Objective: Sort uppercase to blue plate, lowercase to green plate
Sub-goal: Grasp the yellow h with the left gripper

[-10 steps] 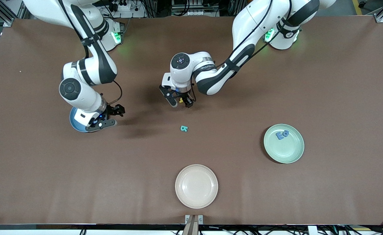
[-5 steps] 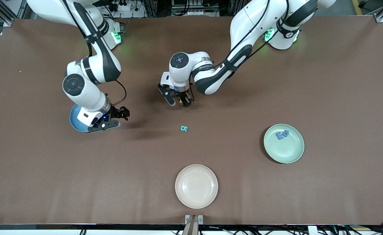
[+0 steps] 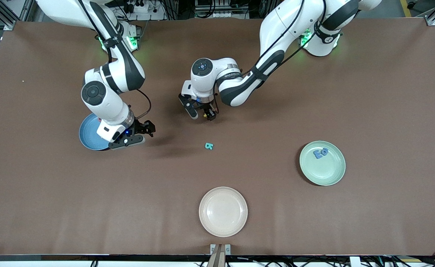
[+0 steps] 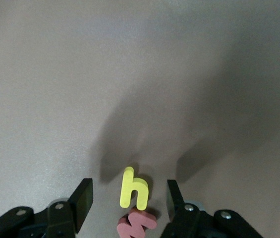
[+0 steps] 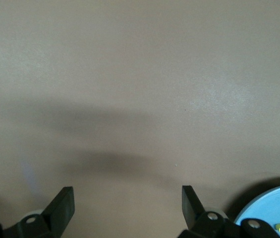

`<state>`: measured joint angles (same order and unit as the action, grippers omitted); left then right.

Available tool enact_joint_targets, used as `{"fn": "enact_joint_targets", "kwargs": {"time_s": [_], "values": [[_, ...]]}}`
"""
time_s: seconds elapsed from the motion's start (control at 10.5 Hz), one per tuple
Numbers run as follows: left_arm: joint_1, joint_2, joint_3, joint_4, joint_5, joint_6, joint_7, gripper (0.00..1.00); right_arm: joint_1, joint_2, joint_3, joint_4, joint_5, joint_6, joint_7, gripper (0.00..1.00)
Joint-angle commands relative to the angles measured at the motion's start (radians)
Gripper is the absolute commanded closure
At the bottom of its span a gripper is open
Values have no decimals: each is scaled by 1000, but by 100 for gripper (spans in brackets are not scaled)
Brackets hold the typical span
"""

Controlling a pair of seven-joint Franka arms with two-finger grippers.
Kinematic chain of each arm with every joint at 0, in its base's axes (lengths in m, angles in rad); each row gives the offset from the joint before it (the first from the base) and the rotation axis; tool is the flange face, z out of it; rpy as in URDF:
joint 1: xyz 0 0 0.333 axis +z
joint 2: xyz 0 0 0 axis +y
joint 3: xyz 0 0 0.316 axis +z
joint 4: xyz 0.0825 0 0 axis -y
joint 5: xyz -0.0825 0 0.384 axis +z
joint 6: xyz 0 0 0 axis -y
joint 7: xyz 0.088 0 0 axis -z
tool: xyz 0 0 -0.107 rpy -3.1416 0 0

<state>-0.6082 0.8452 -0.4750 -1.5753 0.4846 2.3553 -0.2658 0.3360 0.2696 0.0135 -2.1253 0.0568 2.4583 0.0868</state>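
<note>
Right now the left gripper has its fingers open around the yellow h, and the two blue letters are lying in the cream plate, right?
Not quite. The two blue letters lie in the green plate, not the cream plate; the front view shows it. The rest holds: the left gripper is open around the yellow h.

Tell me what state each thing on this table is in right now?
Left pincer: open, straddling the yellow h.
Yellow h: flat on the table, touching the red letter.
Right pincer: open, empty, beside the blue plate.
Teal letter: loose on the table.
Green plate: holds two blue letters.
Cream plate: empty.
</note>
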Motion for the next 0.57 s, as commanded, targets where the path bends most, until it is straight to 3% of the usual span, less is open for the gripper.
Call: {"fn": "enact_joint_targets", "kwargs": {"time_s": [0.0, 0.48], "values": [[-15, 15, 12, 20, 29, 6, -10, 33, -5, -1, 6, -2, 9, 7, 16, 0], [-15, 18, 13, 18, 35, 6, -12, 40, -5, -1, 13, -1, 9, 7, 22, 0]]}}
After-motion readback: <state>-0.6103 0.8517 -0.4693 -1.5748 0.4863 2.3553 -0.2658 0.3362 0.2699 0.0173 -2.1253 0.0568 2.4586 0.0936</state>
